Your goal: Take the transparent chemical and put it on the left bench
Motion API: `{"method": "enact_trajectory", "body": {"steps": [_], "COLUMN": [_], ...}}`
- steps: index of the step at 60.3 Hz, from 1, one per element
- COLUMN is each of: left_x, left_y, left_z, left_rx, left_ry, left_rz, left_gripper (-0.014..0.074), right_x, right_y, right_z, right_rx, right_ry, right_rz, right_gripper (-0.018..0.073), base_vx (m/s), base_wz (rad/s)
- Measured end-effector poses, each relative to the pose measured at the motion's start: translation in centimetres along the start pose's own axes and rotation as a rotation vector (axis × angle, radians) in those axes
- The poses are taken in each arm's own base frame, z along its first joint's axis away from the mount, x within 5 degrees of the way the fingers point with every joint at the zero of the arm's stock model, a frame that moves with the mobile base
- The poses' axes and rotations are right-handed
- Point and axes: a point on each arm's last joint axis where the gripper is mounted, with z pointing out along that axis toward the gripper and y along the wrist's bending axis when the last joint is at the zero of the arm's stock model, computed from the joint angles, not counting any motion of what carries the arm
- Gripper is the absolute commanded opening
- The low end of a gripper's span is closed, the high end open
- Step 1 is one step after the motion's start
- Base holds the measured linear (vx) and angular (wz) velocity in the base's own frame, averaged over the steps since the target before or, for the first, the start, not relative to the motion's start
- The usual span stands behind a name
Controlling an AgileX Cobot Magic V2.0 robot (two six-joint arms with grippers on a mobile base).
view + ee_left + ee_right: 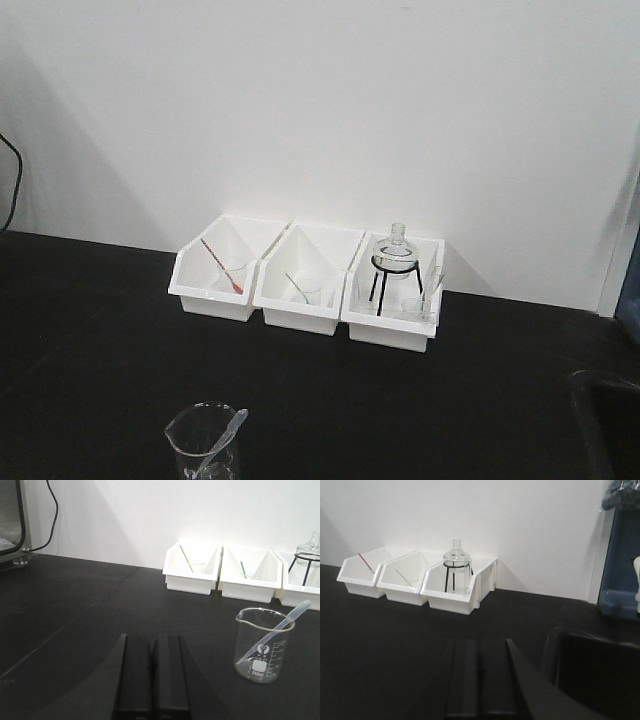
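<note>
Transparent chemical, a clear dropper pipette, leans tilted inside a glass beaker, bulb end up past the rim, tip at the base; beaker stands on the left bench in front of three white bins, apart from them. Left gripper low over the bench, fingers pressed together, holding nothing, beaker off to its right. Right gripper likewise closed and empty.

Left gripper fingers pressed together; right gripper likewise — both low, level.
</note>
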Motion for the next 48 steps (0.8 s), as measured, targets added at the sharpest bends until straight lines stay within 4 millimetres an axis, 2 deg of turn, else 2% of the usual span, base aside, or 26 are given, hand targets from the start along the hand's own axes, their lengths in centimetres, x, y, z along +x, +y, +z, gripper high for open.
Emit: {"method": "enact_trajectory", "body": {"steps": [9, 18, 48], "left_x": [0.0, 0.0, 0.0], "left_y": [0.0, 0.0, 0.0], "left_z": [0.0, 0.0, 0.0], "left_rx": [0.000, 0.000, 0.000], "left_ry": [0.000, 0.000, 0.000], "left_rz": [0.000, 0.000, 0.000], "left_gripper": [-0.0003, -0.0003, -0.0003], "right_x": [4.5, 7.5, 8.0], "right_y": [0.1, 0.0, -0.1], "right_z": [1.2, 1.9, 2.0], "right_rx": [0.034, 0.068, 0.071], "right_ry": [0.007, -0.039, -0.037], "right_rz": [-0.036, -0.068, -0.072], "right_gripper": [-0.0011, -0.0008, -0.0008], "base_vx": [0.00, 0.00, 0.00], "base_wz": [0.00, 0.00, 0.00]}}
